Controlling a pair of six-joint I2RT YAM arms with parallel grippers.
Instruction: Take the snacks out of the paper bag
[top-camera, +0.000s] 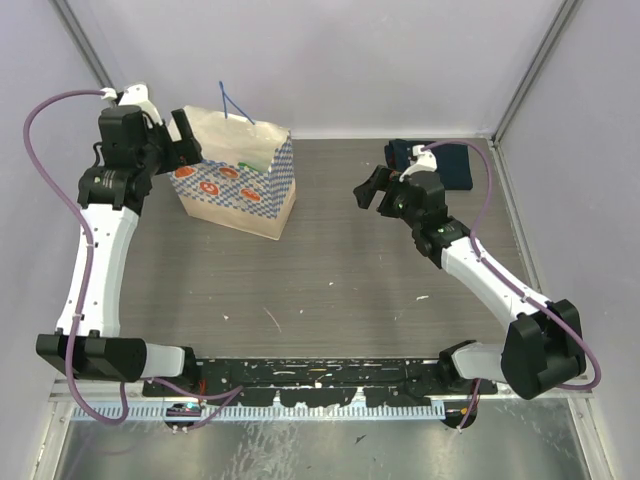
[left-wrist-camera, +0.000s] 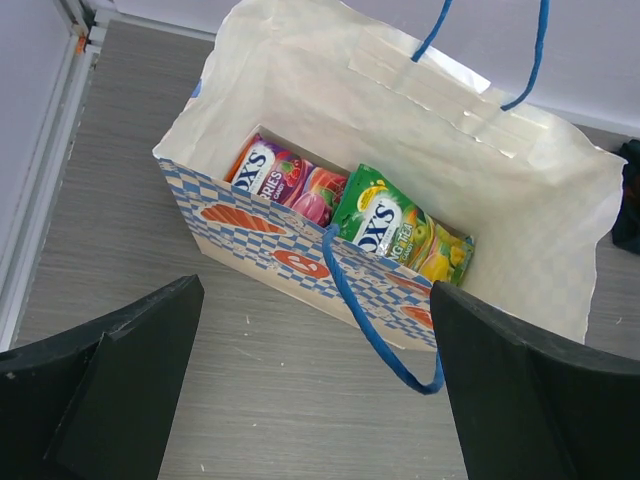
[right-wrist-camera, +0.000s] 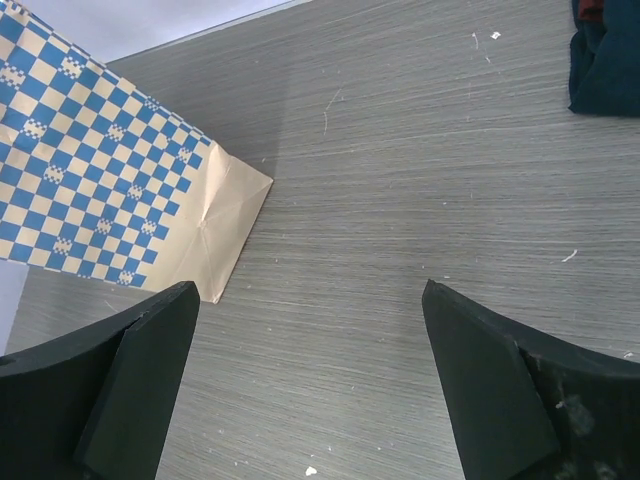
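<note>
Left hand (left-wrist-camera: 315, 288) hangs wide open and empty over the upright paper bag (left-wrist-camera: 300, 80). The bag's mouth gapes below it, so the purple pouch (left-wrist-camera: 290, 180) and green-yellow pouch (left-wrist-camera: 385, 222) stand reachable inside. Right hand (right-wrist-camera: 310, 300), equally spread and empty, hovers over the desk (right-wrist-camera: 400, 150), with the bag to its left.

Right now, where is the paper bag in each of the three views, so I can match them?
Top external: paper bag, upper left, standing upright.
Left wrist: paper bag fills the upper middle, mouth open.
Right wrist: its checkered side, upper left corner.
Shared landmark: the dark cloth, at right in all three.
</note>
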